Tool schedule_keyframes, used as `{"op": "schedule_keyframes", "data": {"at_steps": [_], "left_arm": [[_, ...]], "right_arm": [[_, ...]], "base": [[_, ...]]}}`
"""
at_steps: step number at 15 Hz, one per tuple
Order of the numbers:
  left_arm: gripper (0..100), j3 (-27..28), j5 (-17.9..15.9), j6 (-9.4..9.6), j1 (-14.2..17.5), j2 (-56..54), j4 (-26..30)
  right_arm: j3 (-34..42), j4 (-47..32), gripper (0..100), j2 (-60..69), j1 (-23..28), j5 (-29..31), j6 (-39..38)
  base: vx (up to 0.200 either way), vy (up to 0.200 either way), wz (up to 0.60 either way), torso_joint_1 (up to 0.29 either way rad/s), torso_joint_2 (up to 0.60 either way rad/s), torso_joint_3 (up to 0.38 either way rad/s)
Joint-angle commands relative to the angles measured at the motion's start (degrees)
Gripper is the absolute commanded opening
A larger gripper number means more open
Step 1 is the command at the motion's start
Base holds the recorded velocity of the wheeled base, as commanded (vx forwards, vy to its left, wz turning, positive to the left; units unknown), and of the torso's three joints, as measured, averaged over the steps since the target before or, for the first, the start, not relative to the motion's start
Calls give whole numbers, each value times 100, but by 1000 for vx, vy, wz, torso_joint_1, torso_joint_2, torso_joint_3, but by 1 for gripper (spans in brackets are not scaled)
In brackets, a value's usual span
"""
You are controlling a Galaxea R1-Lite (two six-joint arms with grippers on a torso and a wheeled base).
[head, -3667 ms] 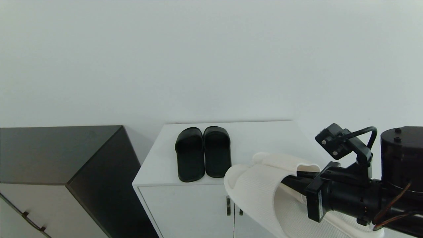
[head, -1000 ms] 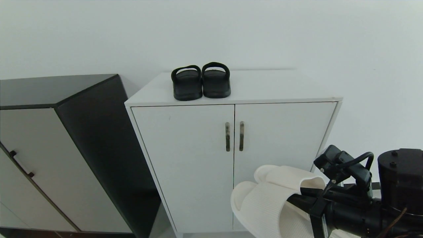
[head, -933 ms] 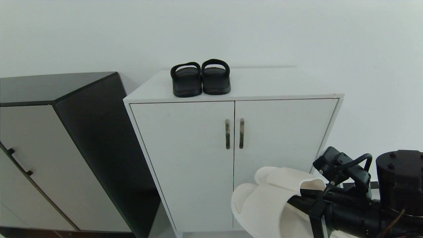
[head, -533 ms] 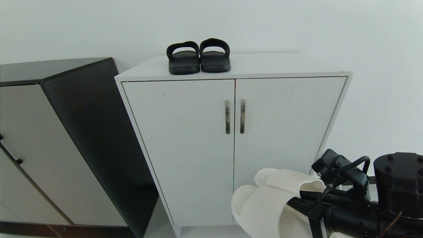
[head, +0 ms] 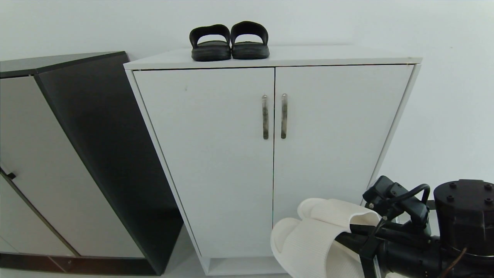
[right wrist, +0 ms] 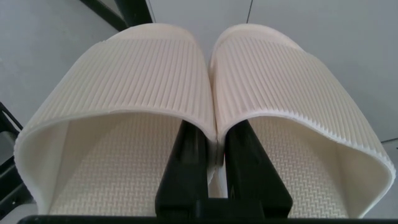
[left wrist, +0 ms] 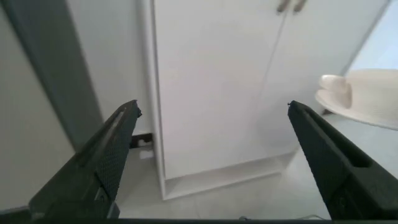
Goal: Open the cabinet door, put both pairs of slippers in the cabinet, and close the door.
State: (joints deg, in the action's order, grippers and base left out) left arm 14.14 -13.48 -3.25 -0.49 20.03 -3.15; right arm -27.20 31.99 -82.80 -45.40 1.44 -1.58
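right arm: your right gripper [right wrist: 213, 152] had one finger inside each of the white slippers [head: 308, 243]. the jaws were clamped on the two inner strap walls, pressed side by side. my read: pinching there let one arm carry the pair as a single load, toes leading toward the cabinet [head: 216, 162].

- forearm lay low and near horizontal, at the right of the head view.
- slippers hung in front of the bottom of the right door, apart from it. how far apart, i couldn't tell.

left arm: your left gripper [left wrist: 212, 107] had its jaws wide apart and held nothing.

- it sat low, facing the cabinet's lower left corner and the floor [left wrist: 249, 199] beneath.
- the handles sat well above its line of sight.
- my read: this hand was left free because the right one was loaded, so the door pull falls to it, and it would need to rise first.

task things:

- both doors were shut, with the left handle [head: 265, 117] and right handle [head: 284, 116] just beside each other at the centre seam.
- the black slippers [head: 229, 40] stood on the cabinet top, left of centre, touching side by side, heels toward you. nothing held them.
- no slipper was inside yet.

watch: a dark cabinet [head: 96, 146] stood just beside the white one on its left, so a left door swinging open has little spare room on that side.
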Motion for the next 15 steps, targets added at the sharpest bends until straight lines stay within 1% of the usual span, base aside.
{"op": "schedule_keyframes", "data": {"at_steps": [1,2,4,5,6,7,8,12,13,15], "left_arm": [[100,-78,-497,-26,-4,1205,-635],[100,10,-867,-26,-4,1592,-890],[100,159,-1368,27,-57,2286,-1206],[100,247,-1570,27,-241,2594,-1435],[100,282,-1666,18,-690,2980,-1768],[100,309,-1666,35,-1059,3183,-1962],[100,449,-1658,18,-1428,3420,-2111],[100,1267,-1596,18,-2368,4360,-2164],[100,1495,-1508,18,-2570,4642,-2164],[100,1961,-1482,-26,-2940,5327,-2340]], "right_arm": [[4,0,0,-43,-4,-3,0],[4,27,0,-114,-4,-3,0],[48,185,0,-131,-4,-3,0],[74,247,0,-140,-4,-3,0],[101,255,0,-114,-13,-3,0],[109,273,0,-96,-13,-3,0],[109,299,0,-96,-13,-3,0],[83,405,0,-219,-13,-12,-52],[65,475,0,-289,-13,-3,-61],[92,668,0,-404,5,6,-61]], "base": [[0,0,0,2,71,36],[0,0,0,0,0,0],[0,0,0,0,0,0],[0,0,0,0,0,0],[0,0,0,0,0,0],[0,0,0,0,0,0],[0,0,0,0,0,0],[0,0,0,0,0,0],[0,0,0,0,0,0],[0,0,0,0,0,0]]}}
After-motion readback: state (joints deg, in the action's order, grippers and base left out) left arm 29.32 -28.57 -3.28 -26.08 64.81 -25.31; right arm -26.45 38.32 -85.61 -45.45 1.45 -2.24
